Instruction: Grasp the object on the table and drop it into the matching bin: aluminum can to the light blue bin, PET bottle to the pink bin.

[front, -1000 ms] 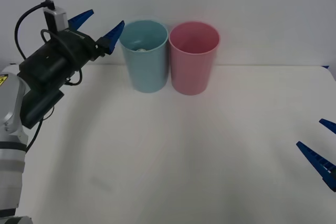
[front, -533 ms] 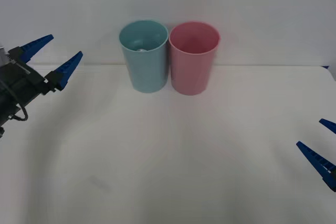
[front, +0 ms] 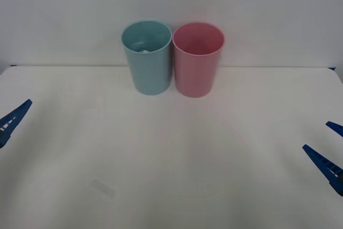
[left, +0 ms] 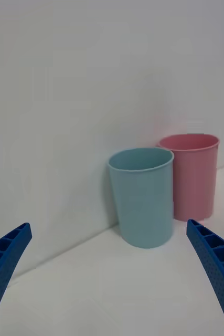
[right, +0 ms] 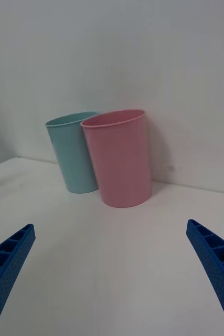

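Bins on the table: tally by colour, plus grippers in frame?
Light blue bin: 1
Pink bin: 1
Open blue-fingered grippers: 2, left gripper at the table's left edge, right gripper at its right edge
Total: 4
A glimpse of something silver sits inside the light blue bin; too little shows to count it.

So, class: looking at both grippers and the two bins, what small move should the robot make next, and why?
Probably none beyond parking. A silver can top seems to lie inside the blue bin, beside the pink bin. The left gripper and right gripper sit open at the table edges, holding nothing.
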You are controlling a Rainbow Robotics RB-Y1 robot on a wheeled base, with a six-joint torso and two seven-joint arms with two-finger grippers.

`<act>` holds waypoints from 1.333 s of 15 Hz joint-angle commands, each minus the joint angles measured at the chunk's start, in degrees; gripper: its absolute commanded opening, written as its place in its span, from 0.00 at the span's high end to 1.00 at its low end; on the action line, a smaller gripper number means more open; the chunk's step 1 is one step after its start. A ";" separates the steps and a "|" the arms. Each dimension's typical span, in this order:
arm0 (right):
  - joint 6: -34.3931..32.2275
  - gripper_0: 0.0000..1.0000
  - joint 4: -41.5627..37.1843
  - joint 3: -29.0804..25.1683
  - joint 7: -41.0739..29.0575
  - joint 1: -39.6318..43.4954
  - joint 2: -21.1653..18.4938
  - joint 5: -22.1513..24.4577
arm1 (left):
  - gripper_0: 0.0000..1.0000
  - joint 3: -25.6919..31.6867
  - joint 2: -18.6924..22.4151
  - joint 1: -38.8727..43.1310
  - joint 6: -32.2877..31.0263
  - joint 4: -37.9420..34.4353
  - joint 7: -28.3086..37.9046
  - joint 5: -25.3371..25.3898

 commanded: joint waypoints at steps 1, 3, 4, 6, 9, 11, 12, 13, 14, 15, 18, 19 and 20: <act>0.00 0.00 0.00 0.00 0.00 0.00 0.00 0.00 | 0.00 3.67 0.35 4.27 -4.25 0.04 -1.01 1.28; 0.00 0.00 0.00 0.00 0.00 0.00 0.00 0.00 | 0.00 3.75 0.70 8.05 -4.34 0.04 -1.80 3.83; 0.00 0.00 0.00 0.00 0.00 0.00 0.00 0.00 | 0.00 3.75 0.70 9.28 -4.34 0.04 -2.24 4.62; 0.00 0.00 0.00 0.00 0.00 0.00 0.00 0.00 | 0.00 3.75 0.70 11.48 -4.25 -0.04 -2.94 6.99; 0.00 0.00 0.00 0.00 0.00 0.00 0.00 0.00 | 0.00 3.75 0.70 15.26 -4.25 -0.04 -4.09 9.72; 0.00 0.00 0.00 0.00 0.00 0.00 0.00 0.00 | 0.00 3.23 0.62 17.01 -4.25 0.04 -4.61 11.74; 0.00 0.00 0.00 0.00 0.00 0.00 0.00 0.00 | 0.00 2.96 0.62 17.54 -4.25 0.04 -4.88 12.18; 0.00 0.00 0.00 0.00 0.00 0.00 0.00 0.00 | 0.00 2.79 0.62 17.81 -4.25 0.04 -5.23 12.44; 0.00 0.00 0.00 0.00 0.00 0.00 0.00 0.00 | 0.00 2.52 0.62 17.98 -4.25 0.04 -5.49 12.97; 0.00 0.00 0.00 0.00 0.00 0.00 0.00 0.00 | 0.00 2.35 0.62 18.07 -4.16 0.04 -5.67 13.06; 0.00 0.00 0.00 0.00 0.00 0.00 0.00 0.00 | 0.00 2.35 0.62 18.07 -4.16 0.04 -5.67 13.06; 0.00 0.00 0.00 0.00 0.00 0.00 0.00 0.00 | 0.00 2.35 0.62 18.07 -4.16 0.04 -5.67 13.06; 0.00 0.00 0.00 0.00 0.00 0.00 0.00 0.00 | 0.00 2.35 0.62 18.07 -4.16 0.04 -5.67 13.06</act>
